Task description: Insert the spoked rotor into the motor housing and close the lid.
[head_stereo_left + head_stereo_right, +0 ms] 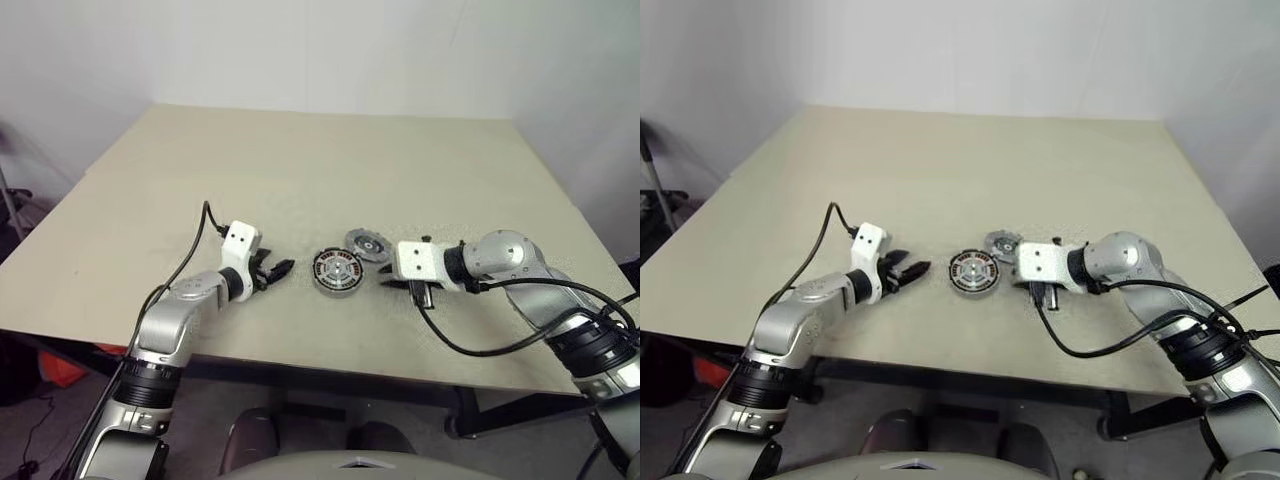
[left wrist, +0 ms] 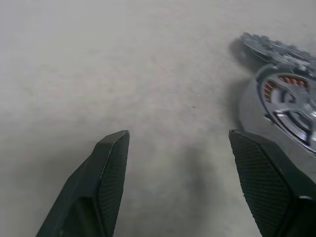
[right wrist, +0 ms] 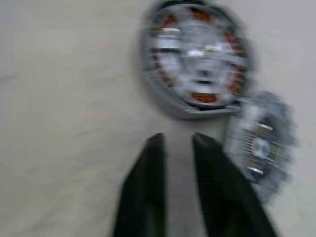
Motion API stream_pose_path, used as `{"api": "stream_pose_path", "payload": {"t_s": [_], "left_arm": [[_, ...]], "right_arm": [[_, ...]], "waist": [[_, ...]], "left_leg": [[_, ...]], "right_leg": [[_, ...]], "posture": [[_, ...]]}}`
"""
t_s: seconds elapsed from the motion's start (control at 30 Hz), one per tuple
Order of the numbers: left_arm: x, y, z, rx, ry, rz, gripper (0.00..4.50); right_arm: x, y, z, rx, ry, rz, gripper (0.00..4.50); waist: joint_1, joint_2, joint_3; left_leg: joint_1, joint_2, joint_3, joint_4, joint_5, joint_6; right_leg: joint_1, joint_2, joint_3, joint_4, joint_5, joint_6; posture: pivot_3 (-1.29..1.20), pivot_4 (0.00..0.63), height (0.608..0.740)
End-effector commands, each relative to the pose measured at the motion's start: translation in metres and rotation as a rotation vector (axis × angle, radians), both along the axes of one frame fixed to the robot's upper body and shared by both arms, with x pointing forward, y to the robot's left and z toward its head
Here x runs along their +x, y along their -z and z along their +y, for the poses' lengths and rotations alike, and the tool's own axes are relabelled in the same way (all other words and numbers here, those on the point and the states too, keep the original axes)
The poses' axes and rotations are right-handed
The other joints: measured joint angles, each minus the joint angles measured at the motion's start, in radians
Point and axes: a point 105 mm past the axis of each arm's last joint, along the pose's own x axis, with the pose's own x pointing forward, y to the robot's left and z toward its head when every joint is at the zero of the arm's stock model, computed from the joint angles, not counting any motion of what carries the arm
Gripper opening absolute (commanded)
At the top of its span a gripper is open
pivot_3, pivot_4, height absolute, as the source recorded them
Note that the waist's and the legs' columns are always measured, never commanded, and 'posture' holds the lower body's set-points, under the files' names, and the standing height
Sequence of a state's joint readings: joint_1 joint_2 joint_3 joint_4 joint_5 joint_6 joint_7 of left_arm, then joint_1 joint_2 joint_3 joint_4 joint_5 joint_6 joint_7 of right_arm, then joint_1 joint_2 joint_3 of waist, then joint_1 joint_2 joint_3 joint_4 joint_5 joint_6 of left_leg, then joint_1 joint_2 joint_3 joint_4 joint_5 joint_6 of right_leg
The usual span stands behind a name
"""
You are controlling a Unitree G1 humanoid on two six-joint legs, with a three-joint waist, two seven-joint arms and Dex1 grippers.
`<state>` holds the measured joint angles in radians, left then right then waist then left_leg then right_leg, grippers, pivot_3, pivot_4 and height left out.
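The motor housing is seen lying flat on the beige tabletop, near the front edge and between the two arms. Inside it, the spoked rotor is seated, with silver spokes crossing over the copper-coloured windings that show through the gaps. The lid is found on the tabletop just beside the housing, on its far right side; its rim appears to touch or nearly touch the housing, and the housing is not yet covered by it. The left gripper is held to the left of the housing, apart from it, with its two black fingers spread wide and nothing between them. The right gripper is placed just to the right of the housing, angled down toward the tabletop; its fingers are parted by a narrow gap, and nothing is clamped in them. A black cable is looped below the right wrist.
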<state>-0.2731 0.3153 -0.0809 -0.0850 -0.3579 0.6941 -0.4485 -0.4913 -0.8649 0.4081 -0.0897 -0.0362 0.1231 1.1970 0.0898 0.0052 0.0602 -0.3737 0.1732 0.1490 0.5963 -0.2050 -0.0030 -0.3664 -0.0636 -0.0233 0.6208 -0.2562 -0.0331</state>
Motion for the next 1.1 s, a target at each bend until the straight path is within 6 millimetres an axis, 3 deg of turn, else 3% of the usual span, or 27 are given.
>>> {"api": "stream_pose_path", "payload": {"t_s": [0.03, 0.33, 0.6, 0.93, 1.1], "left_arm": [[0.002, -0.006, -0.002, 0.008, 0.005, -0.040, 3.42], [-0.003, 0.001, 0.000, 0.009, -0.036, -0.020, 3.42], [-0.005, 0.003, 0.005, 0.018, -0.062, -0.014, 3.42], [-0.005, 0.005, 0.006, 0.019, -0.070, -0.005, 3.42], [-0.001, 0.003, 0.006, 0.022, -0.072, -0.011, 3.42]], "right_arm": [[0.006, -0.016, 0.010, -0.051, -0.134, -0.105, 2.08], [0.023, -0.008, 0.014, -0.160, -0.295, -0.143, 2.08], [0.038, 0.003, 0.013, -0.187, -0.303, -0.173, 2.08], [0.041, -0.008, 0.025, -0.152, -0.322, -0.209, 2.08], [0.047, -0.002, 0.027, -0.173, -0.316, -0.203, 2.08]], "waist": [[0.001, 0.000, 0.000], [0.003, 0.000, 0.000], [0.002, 0.000, 0.000], [0.002, 0.000, 0.000], [0.002, 0.000, 0.000]], "left_leg": [[0.000, 0.000, 0.000, 0.000, 0.000, 0.001], [0.000, 0.000, 0.000, 0.003, 0.000, 0.001], [-0.001, 0.000, 0.000, 0.005, 0.000, 0.004], [-0.002, 0.000, 0.000, 0.006, -0.001, 0.004], [-0.002, 0.001, 0.000, 0.007, -0.001, 0.004]], "right_leg": [[0.000, 0.000, 0.000, 0.001, 0.000, 0.000], [0.001, -0.001, 0.000, 0.003, 0.000, -0.001], [0.000, 0.000, 0.000, 0.003, 0.000, -0.001], [0.000, 0.000, 0.000, 0.004, 0.000, -0.001], [0.000, 0.000, 0.000, 0.004, 0.000, -0.001]], "posture": [[0.00, 0.000, 0.740], [0.00, 0.000, 0.740], [0.00, 0.000, 0.740], [0.00, 0.000, 0.740], [0.00, 0.000, 0.740]]}}
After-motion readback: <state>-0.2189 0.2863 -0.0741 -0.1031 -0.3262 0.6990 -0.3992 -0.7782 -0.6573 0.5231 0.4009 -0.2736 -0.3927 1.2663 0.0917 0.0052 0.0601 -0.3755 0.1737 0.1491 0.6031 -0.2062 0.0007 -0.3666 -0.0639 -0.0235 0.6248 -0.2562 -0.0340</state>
